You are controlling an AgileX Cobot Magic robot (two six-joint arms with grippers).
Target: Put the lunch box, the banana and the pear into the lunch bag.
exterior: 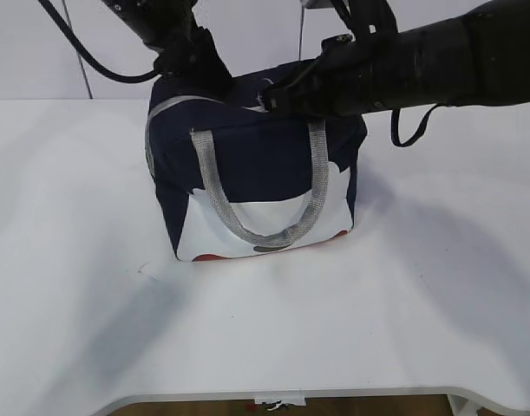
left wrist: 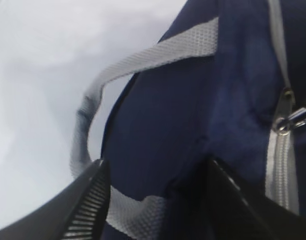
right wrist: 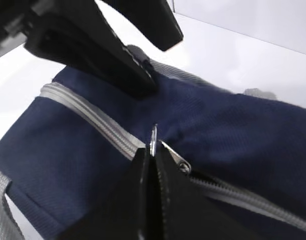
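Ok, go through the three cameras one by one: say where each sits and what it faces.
Exterior view: in front of the table, above it, looking down at a slant at the lunch bag; both arms reach in from the top.
Left wrist view: on the left arm, close against the bag's blue side; the left gripper has its fingers on either side of a fold of fabric.
Right wrist view: on the right arm, looking down on the bag's top; the right gripper pinches the zipper pull.
Shared: both wrist views show the grey zipper.
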